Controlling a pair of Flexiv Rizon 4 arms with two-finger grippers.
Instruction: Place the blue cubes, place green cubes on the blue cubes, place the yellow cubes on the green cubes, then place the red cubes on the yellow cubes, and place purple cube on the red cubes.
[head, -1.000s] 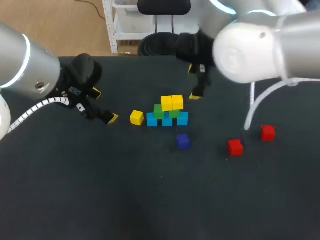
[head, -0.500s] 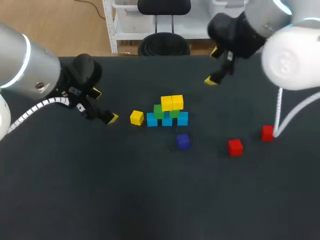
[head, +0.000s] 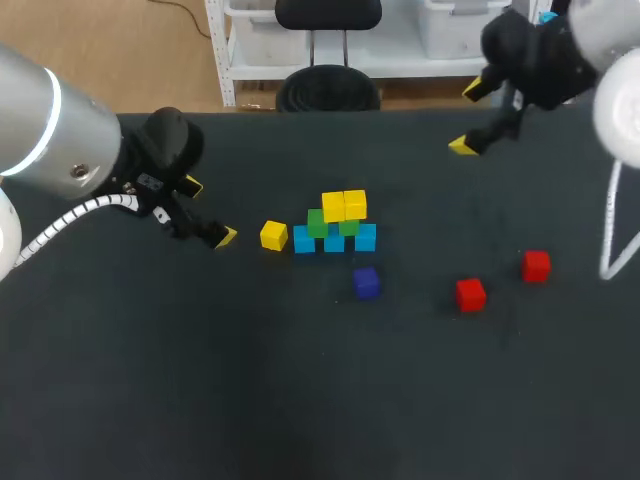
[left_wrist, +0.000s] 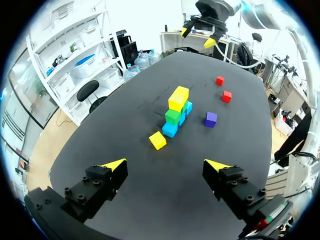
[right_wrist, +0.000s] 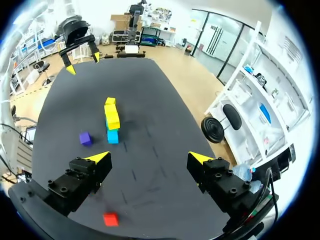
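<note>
table: black tabletop (head: 300, 400), filling nearly the whole head view.
stack: three blue cubes (head: 304, 240) in a row at frame centre; two green cubes (head: 318, 223) resting on them; two yellow cubes (head: 344, 205) side by side on the green ones, as the top layer.
loose yellow cube (head: 273, 235): flat on the table just left of the blue row, at its level; touching it or not, cannot tell.
purple cube (head: 366, 283): alone on the table just below the stack, a little right of centre, apart from it.
lower red cube (head: 470, 294): right of the purple cube, well apart from the stack.
upper red cube (head: 536, 265): further right and slightly higher in frame, near the lower red cube, not touching.
left gripper (head: 210, 211): at left of frame, fingers spread wide, nothing between them; near the loose yellow cube, which sits between this gripper and the stack.
right gripper (head: 466, 117): at upper right of frame, near the far table edge, fingers spread, holding nothing; well apart from every cube, red cubes nearest.
</note>
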